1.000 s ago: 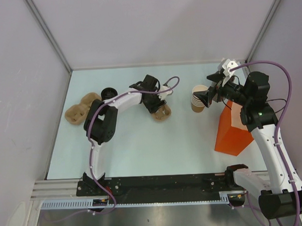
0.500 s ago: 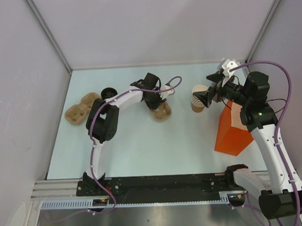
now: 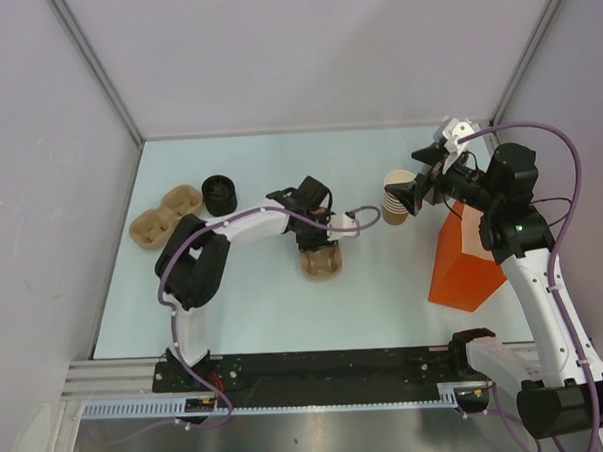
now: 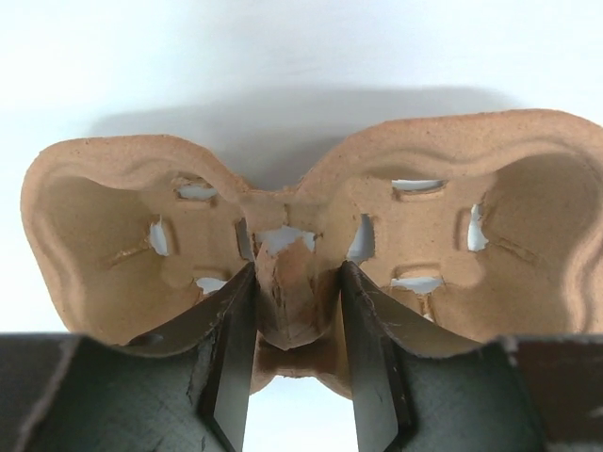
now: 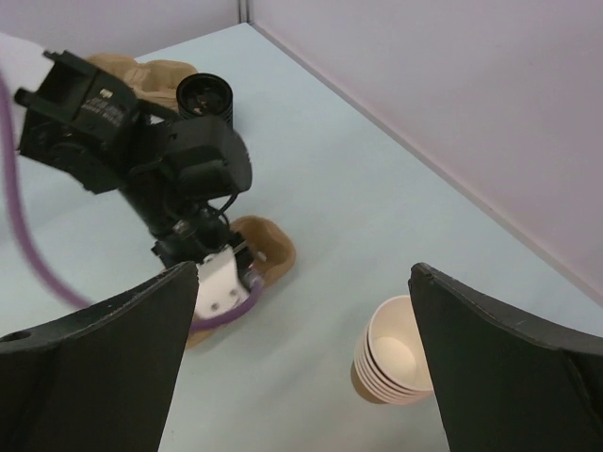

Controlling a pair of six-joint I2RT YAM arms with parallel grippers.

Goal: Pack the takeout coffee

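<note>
Left hand point(image 4: 297, 282) is down on the pulp cup carrier point(image 4: 452, 235) at mid-table. In the wrist view both fingers point(image 4: 231, 348) press the sides of the raised ridge between its two wells, so the hand is clamped on the carrier. Both wells are empty. Right hand point(image 5: 303, 270) hovers with its fingers spread wide and nothing between them. It sits to the right of the carrier and farther from the arm bases, high above the stack of tan cups point(image 5: 391, 356) and not touching it. No single cup stands apart. The top cup point(image 5: 396, 341) of that stack is judged to be the one for the coffee, and it is not yet drawn off. The black lid point(image 3: 220, 195) rests on the table point(image 3: 255, 308) to the left of the carrier and a little farther back, well apart from the cups. It looks tall enough to be several lids, but that cannot be told. A second carrier point(image 3: 166, 214) lies farther left of the held one. An orange bag point(image 3: 461, 264) stands to the right of the carrier, nearer the bases. Progress is judged early: only the carrier is in hand. What is left is to separate one cup, fit the lid to it, seat it in a well, and possibly move the carrier into the bag.
</note>
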